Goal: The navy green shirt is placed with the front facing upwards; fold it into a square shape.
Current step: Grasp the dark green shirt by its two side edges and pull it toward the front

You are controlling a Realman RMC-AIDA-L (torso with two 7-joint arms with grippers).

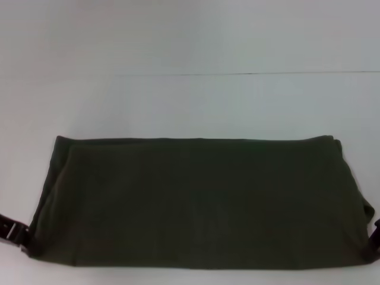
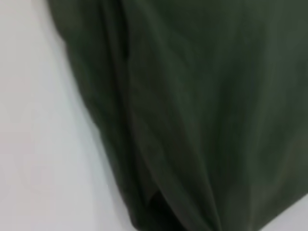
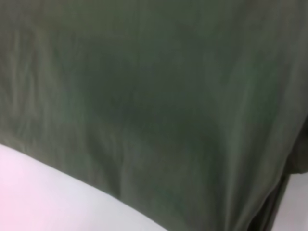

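**Dark olive cloth on a pale table**

The navy green shirt is a plain dark olive green all over its upper face, with no lettering or pattern showing. Its folds and layered edges read as darker, near-black green lines, clearest in the left wrist view. The table under it is plain white to pale grey, faintly bluish. At its near corners, small black gripper parts show, the left gripper with a metallic glint.
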